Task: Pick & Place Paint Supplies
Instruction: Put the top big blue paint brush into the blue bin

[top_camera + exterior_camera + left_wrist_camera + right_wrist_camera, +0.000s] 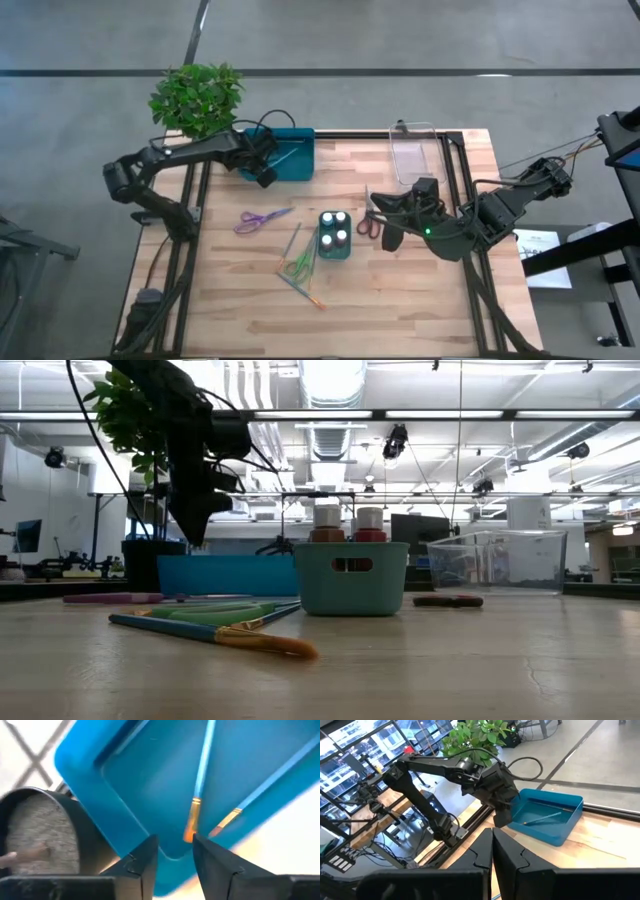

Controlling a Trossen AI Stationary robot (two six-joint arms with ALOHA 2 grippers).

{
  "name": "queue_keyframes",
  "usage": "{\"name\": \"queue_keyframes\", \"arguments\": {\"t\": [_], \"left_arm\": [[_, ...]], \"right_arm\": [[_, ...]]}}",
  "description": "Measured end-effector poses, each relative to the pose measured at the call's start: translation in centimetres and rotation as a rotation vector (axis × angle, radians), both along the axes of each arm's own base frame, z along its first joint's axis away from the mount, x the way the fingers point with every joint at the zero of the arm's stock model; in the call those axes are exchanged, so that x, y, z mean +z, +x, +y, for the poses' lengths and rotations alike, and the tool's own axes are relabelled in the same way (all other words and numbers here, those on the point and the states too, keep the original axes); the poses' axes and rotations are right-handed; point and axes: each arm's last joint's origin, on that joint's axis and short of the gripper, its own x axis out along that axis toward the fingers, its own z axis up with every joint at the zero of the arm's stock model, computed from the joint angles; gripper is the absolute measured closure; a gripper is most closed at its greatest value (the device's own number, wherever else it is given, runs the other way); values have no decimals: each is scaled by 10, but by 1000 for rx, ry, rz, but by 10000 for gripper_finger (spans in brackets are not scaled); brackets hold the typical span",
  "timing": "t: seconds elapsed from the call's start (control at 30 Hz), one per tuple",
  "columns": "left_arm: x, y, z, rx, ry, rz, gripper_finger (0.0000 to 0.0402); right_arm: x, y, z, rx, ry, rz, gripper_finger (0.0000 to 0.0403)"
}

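**Brushes in the blue tray, left end effector parted above it**

Wooden worktop (pixel 420 290) carries a small teal caddy (pixel 335 246) near its middle, with white-capped paint pots (pixel 334 228) standing inside. Beyond the caddy toward the potted plant (pixel 197 97), the left end effector (pixel 175 851) hangs over the blue tray (pixel 292 155), its fingers a narrow gap apart and holding nothing; two blue-handled brushes (pixel 202 775) lie in the tray. Purple scissors (pixel 262 217) lie between caddy and tray. Green scissors (pixel 300 265) and more brushes (pixel 301 289) lie just beside the caddy, on its side nearer the left arm. Red scissors (pixel 368 224) lie on the caddy's other side, close to the right end effector (pixel 492 849), whose fingers are pressed together, empty. A clear tray (pixel 416 152) sits beyond it.
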Motion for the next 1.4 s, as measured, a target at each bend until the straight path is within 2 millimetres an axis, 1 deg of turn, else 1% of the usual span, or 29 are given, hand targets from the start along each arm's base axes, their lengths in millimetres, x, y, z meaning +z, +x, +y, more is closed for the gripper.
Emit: {"name": "queue_keyframes", "arguments": {"t": [0.1, 0.2, 0.3, 0.4, 0.6, 0.67, 0.8, 0.93, 1.03, 1.13, 1.27, 1.4], "left_arm": [[13, 1, -4, 5, -75, -86, 258], [30, 1, -11, -21, -186, -204, 255], [42, 3, -24, -59, -313, -320, 255], [48, 4, -41, -84, -445, -382, 255], [49, 10, -85, -102, -678, -351, 255], [49, 14, -101, -112, -726, -331, 255], [48, 19, -131, -102, -749, -297, 255], [47, 21, -161, -64, -660, -267, 255], [43, 22, -179, -3, -605, -286, 255], [32, 25, -189, 51, -623, -341, 254], [4, 26, -191, 161, -645, -357, 254], [-22, 26, -192, 189, -694, -366, 254]], "right_arm": [[0, 0, 0, -1, 0, 0, 394], [0, 0, 0, -1, 0, 0, 394], [0, 0, 0, 0, -2, 1, 394], [0, 0, 0, 0, -5, 3, 394], [0, 0, 0, 4, -15, 9, 394], [0, 0, 0, 4, -15, 8, 394], [0, 0, 1, 7, -15, 9, 394], [0, -1, 1, 11, -17, 10, 394], [0, -1, 2, 15, -18, 12, 394], [0, -1, 2, 19, -18, 15, 394], [0, -1, 2, 23, -21, 18, 394], [0, -1, 2, 35, -20, 23, 394]]}}
